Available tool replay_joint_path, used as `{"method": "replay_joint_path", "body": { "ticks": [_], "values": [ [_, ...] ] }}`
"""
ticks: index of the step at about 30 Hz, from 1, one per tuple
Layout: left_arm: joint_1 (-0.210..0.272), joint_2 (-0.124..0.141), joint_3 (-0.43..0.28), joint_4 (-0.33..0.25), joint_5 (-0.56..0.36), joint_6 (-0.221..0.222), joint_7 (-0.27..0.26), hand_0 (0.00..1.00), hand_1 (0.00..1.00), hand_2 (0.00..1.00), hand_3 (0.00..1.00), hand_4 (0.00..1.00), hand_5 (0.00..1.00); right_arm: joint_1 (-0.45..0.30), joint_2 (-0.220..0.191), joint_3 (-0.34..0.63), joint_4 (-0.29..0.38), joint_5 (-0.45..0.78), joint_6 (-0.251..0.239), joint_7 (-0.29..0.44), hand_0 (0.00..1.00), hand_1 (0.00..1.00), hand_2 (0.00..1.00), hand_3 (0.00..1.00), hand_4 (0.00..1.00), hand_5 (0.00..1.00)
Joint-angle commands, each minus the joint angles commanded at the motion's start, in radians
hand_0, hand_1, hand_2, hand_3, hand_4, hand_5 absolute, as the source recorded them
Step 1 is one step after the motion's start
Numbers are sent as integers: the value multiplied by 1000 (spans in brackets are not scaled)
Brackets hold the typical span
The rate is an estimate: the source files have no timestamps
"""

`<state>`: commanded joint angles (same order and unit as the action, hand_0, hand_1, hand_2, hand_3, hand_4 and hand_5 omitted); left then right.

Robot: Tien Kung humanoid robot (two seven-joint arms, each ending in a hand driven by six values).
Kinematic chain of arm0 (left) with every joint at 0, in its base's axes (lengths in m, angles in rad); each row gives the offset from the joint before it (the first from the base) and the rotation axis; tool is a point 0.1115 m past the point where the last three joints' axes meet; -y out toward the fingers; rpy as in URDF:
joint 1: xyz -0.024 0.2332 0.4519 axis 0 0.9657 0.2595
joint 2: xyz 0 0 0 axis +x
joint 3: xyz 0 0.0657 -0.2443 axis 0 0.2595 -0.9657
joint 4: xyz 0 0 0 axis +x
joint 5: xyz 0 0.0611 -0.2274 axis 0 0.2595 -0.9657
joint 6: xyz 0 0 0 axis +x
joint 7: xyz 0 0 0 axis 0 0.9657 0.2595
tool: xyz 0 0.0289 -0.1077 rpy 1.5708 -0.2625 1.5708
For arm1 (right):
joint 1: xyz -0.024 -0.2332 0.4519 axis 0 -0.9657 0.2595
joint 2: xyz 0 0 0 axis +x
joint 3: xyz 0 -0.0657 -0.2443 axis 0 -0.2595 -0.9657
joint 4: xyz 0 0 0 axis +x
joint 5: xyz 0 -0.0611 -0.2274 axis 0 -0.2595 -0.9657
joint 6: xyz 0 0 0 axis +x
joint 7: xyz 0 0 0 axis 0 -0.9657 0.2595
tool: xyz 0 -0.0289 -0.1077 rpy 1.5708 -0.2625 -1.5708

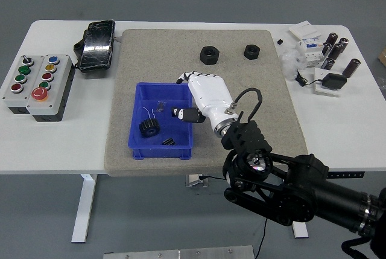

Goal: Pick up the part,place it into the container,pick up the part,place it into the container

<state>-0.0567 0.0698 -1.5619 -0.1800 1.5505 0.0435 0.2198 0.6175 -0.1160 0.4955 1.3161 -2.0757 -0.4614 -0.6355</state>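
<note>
Nearest you, the black right arm rises from the lower right and ends in the white right hand [202, 99], which hangs over the right rim of the blue container [136, 127]. You can see its fingers loosely spread and holding nothing, the dark fingertips just above the bin's inner wall. The left hand is not in view.

Inside the container, the black gear [148, 128] lies on the floor toward the left, with a small black piece [168, 142] near the front wall and a thin wire-like bit further in. So both parts look delivered, and you can count the second pick and place as done.

Farther out on the grey mat [265, 108], two black nuts lie well apart from the bin: the larger nut [209, 55] and the smaller nut [251, 51] to its right. Neither of these is likely your second part, so the job looks about done.

Beyond the mat, on the tabletop [54, 144], sit a button box [37, 86] at left and assorted clutter at right
</note>
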Motion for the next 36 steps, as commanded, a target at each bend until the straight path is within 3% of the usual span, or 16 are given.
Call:
{"method": "replay_joint_path", "body": {
  "ticks": [9, 16, 24, 32, 36],
  "values": [
    [10, -2, 4, 0, -11, 2, 2, 630, 550, 534, 614, 663, 354, -174, -52, 270, -2, 162, -184, 175, 645, 673, 733, 696, 834, 304],
    [8, 5, 10, 0, -22, 4, -3, 631, 551, 534, 613, 668, 356, -293, -68, 467, 30, 336, -184, 363, 639, 671, 724, 684, 819, 303],
    [17, 12, -1, 0, -11, 3, 1, 631, 552, 533, 612, 677, 368, -449, -93, 670, 135, 557, -184, 605, 635, 668, 704, 672, 815, 303],
    [10, 22, -7, 0, -6, 2, 0, 631, 552, 533, 613, 682, 366, -508, -97, 793, 137, 735, -184, 782, 637, 668, 694, 669, 813, 302],
    [10, 25, -9, 0, -10, 3, -2, 631, 552, 533, 611, 681, 365, -516, -96, 832, 141, 786, -184, 828, 639, 667, 694, 671, 799, 316]
  ]
}}
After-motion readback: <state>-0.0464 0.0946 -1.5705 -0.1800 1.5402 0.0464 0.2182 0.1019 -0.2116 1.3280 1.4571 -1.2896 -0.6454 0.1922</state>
